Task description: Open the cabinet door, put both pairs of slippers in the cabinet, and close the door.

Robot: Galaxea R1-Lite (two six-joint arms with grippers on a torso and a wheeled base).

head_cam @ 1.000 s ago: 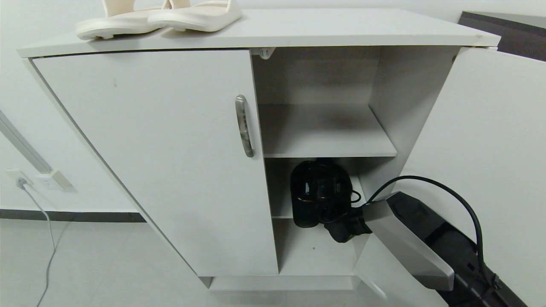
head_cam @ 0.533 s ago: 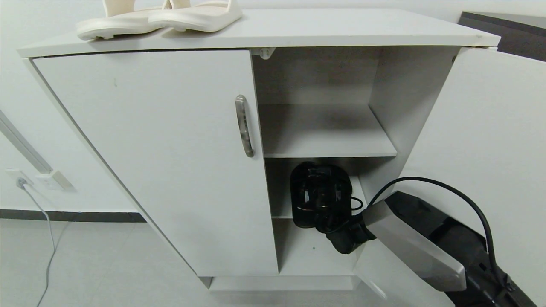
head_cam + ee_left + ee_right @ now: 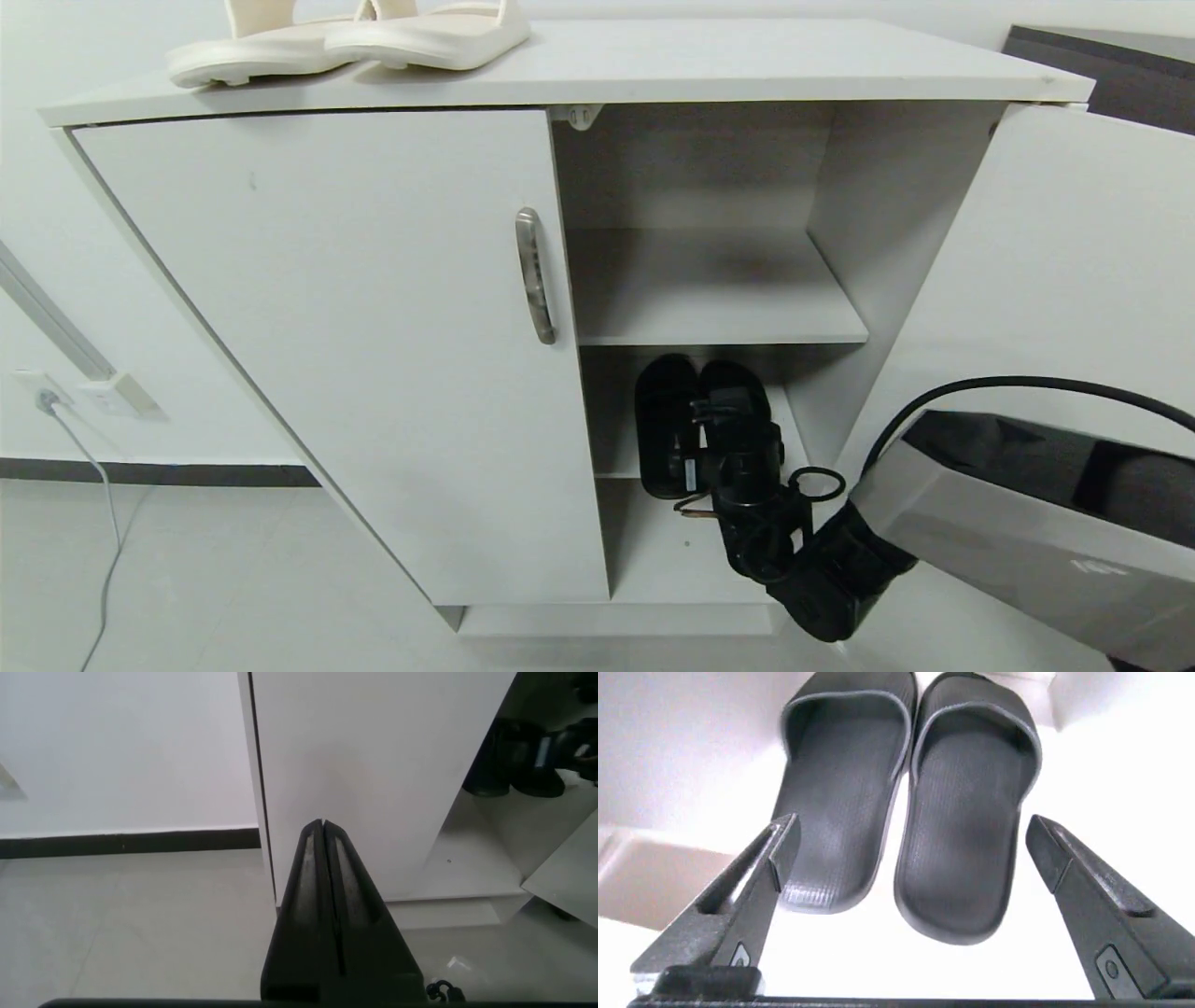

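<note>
Spread wide, my right fingers (image 3: 738, 915) flank the heels of the black pair (image 3: 966, 812) without touching it. The pair lies side by side on the second shelf (image 3: 1120, 859), at 6 o'clock in the cabinet (image 3: 747, 65). I judge the job now is to draw straight back toward 6 o'clock, level and open, so no finger drags a heel, and clear of the open door (image 3: 1074, 261) at 3 o'clock. My left fingers (image 3: 313, 887) are pressed together, and the cream pair (image 3: 355, 42) waits at 11 o'clock on top.

White wall (image 3: 37, 168), pale tiled floor (image 3: 233, 579)
</note>
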